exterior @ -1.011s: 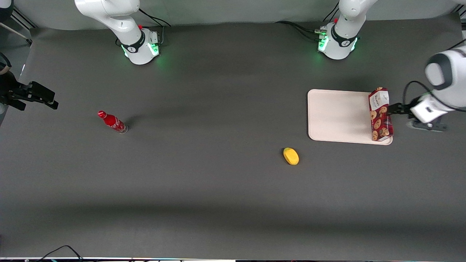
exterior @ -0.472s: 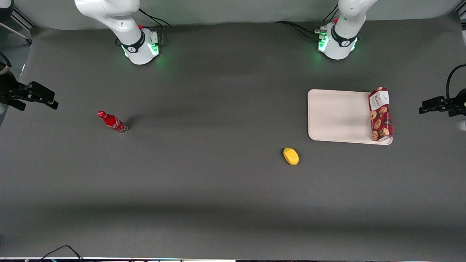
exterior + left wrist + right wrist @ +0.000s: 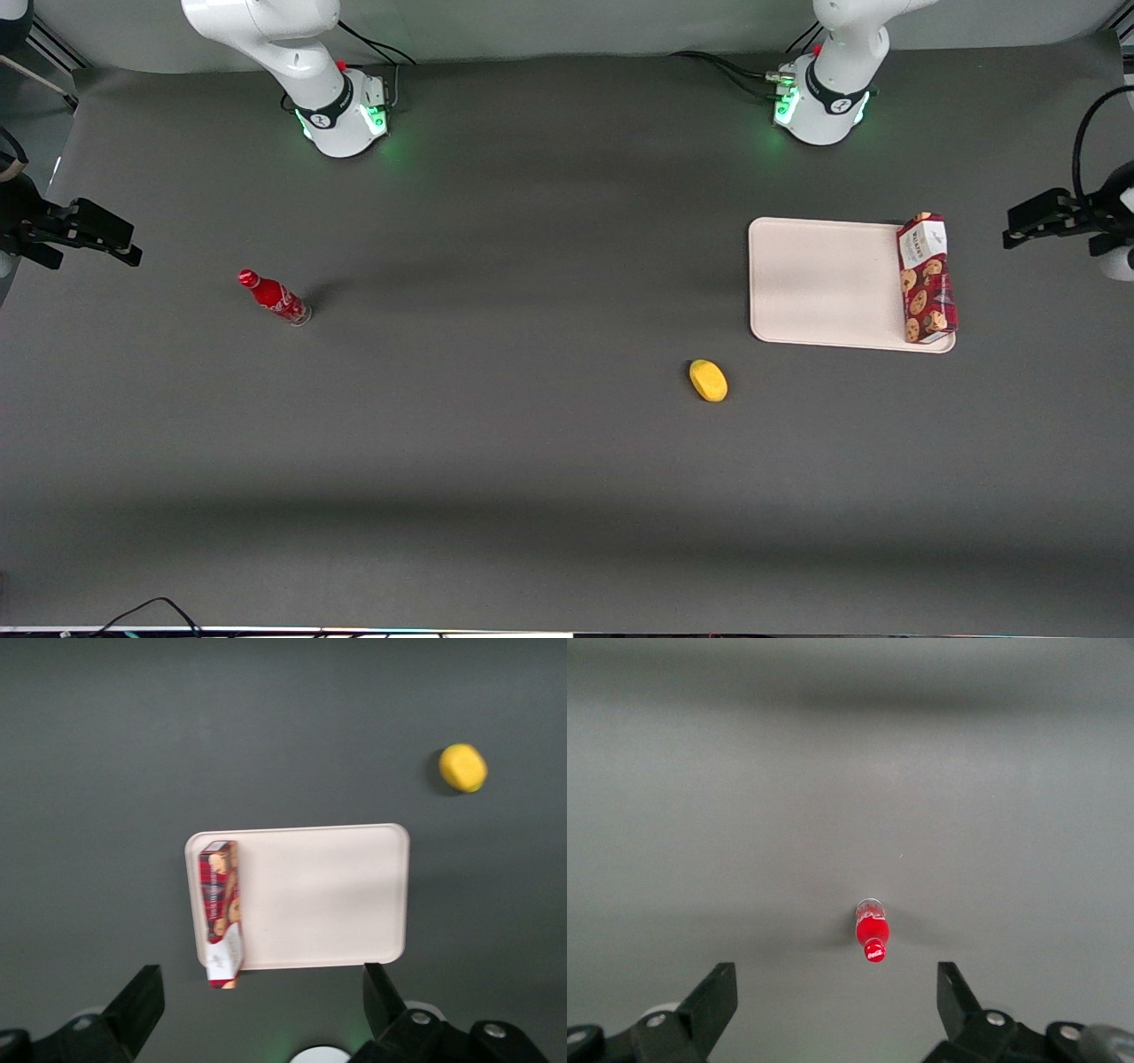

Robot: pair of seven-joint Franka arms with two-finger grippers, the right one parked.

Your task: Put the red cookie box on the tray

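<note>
The tool (image 3: 257,1005) has pulled away, apparently upward, from the red cookie box (image 3: 927,278).

A small red bottle (image 3: 872,937) stands upright on the grey bench (image 3: 833,771), just below frame centre. Two dark fingers (image 3: 713,999) of the parked arm occupy the lower corners.

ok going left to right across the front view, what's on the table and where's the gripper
red bottle → yellow object → tray → red cookie box lying on the tray's edge → gripper, open, apart from the box at the working arm's end of the table
</note>
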